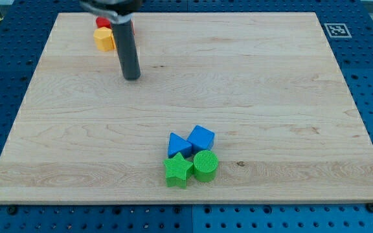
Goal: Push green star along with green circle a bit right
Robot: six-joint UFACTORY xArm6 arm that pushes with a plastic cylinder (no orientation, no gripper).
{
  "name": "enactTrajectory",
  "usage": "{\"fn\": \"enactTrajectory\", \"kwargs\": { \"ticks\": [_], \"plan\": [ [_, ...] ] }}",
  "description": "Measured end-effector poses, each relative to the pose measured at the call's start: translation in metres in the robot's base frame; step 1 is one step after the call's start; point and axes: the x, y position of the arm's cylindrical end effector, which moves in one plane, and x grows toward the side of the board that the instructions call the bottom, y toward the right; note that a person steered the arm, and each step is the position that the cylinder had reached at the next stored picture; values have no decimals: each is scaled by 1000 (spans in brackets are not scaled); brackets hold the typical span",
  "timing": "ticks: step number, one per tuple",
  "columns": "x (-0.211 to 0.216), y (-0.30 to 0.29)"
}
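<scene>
The green star [178, 170] lies near the view's bottom centre, touching the green circle [205, 165] on its right. A blue triangle [178, 144] sits just above the star, and a blue cube [201, 138] sits above the circle. My tip [131, 77] rests on the board in the upper left, far from the green blocks, up and to their left.
A yellow block [103, 39] and a red block [102, 22] sit at the view's top left, just left of the rod. A red piece [134, 28] shows beside the rod's right side. The wooden board [271, 97] has a fiducial tag [335, 30] at its top right corner.
</scene>
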Motion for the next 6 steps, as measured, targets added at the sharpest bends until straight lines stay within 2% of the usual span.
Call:
{"fn": "enactTrajectory", "kwargs": {
  "ticks": [2,4,5,6],
  "plan": [
    [100,5],
    [183,23],
    [212,39],
    [211,54]
  ]
}}
